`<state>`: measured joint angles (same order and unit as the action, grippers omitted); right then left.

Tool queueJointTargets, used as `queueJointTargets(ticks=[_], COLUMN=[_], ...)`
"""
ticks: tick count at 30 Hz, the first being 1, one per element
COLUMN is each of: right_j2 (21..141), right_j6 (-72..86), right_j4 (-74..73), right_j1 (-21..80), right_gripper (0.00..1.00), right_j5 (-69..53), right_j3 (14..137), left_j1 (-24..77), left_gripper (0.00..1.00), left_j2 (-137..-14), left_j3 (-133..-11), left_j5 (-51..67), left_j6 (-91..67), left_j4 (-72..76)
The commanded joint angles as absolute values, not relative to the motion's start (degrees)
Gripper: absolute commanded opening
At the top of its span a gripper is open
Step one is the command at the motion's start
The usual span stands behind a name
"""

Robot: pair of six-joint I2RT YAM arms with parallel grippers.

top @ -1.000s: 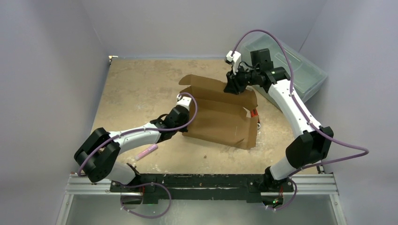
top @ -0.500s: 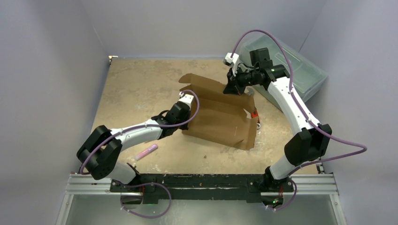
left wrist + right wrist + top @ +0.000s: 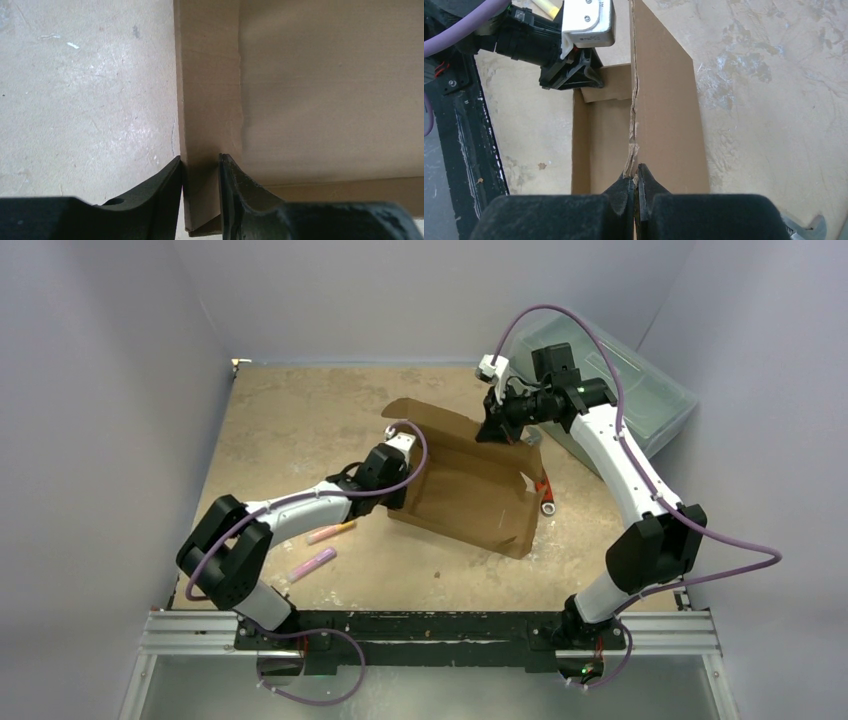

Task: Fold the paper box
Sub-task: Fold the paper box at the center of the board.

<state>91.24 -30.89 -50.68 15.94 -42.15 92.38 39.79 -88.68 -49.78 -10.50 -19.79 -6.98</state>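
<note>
Paper box (image 3: pixel 470 495) sits half-folded near the middle of the tabletop (image 3: pixel 290 430), between the two arms. The left gripper (image 3: pixel 200 172) is open around its left side wall near a corner; the right gripper (image 3: pixel 634 182) pinches the top edge of the upright far wall. Two pinkish pens (image 3: pixel 312 562) lie beside the left arm

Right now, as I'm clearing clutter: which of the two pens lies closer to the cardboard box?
The pen with the yellow-orange end, beside the left arm, is closer to the paper box; the all-pink pen lies nearer the front rail.
</note>
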Motion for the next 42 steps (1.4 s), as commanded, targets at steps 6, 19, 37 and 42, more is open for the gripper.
queueJointTargets(ticks=[6, 19, 37, 42], right_j2=[91.5, 91.6, 86.3, 86.6], right_j6=[-31.9, -32.2, -30.8, -30.8], right_j4=[-51.5, -51.7, -46.7, -46.5], right_j1=[15.6, 15.7, 18.2, 18.8], right_gripper=[0.00, 0.00, 0.00, 0.00], right_j5=[-44.6, -44.6, -48.9, -49.0], right_j3=[92.0, 91.6, 81.2, 80.8], left_j1=[38.2, 37.1, 42.7, 42.5], left_gripper=[0.39, 0.19, 0.12, 0.32], left_j2=[-93.0, -98.9, -87.6, -90.1], left_j3=[-54.9, -57.4, -45.7, -50.9], left_j5=[-7.7, -9.7, -19.1, -20.4], left_j6=[-18.3, -18.0, -28.1, -25.9], left_j4=[-5.5, -3.5, -4.3, -4.9])
